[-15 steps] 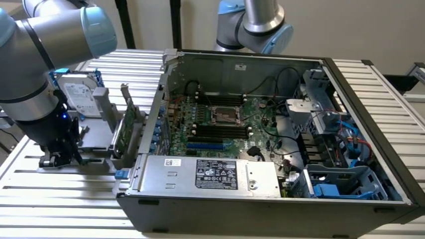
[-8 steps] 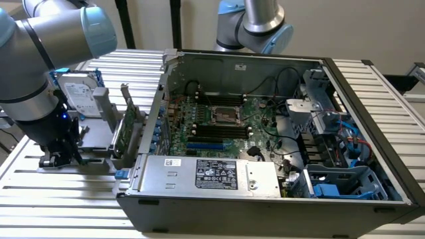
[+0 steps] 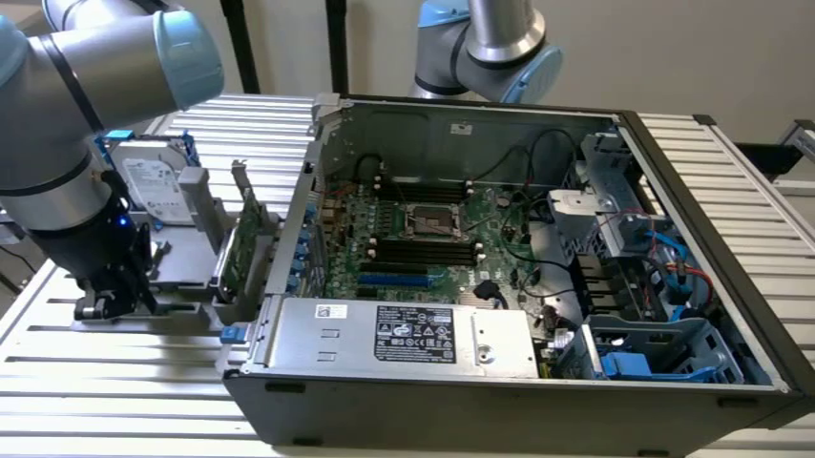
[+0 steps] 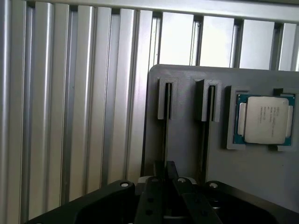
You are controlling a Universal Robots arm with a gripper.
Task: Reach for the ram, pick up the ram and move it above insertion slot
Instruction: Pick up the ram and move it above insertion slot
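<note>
The case (image 3: 510,405) is lying open on top, leaving the motherboard (image 3: 433,229) reachable from above, though cables (image 3: 537,284) are crossing its side toward the exterior view's right, and the power supply (image 3: 407,334) and drive cage (image 3: 612,186) are crowding its edges. Between the case wall and the end effector (image 3: 109,301), a card (image 3: 242,239) is standing upright in the holder (image 4: 187,140), narrowing any sideways path. The slatted desk (image 3: 102,391) is offering open room in front of the holder, while a second arm (image 3: 491,48) is hanging behind the case.
</note>
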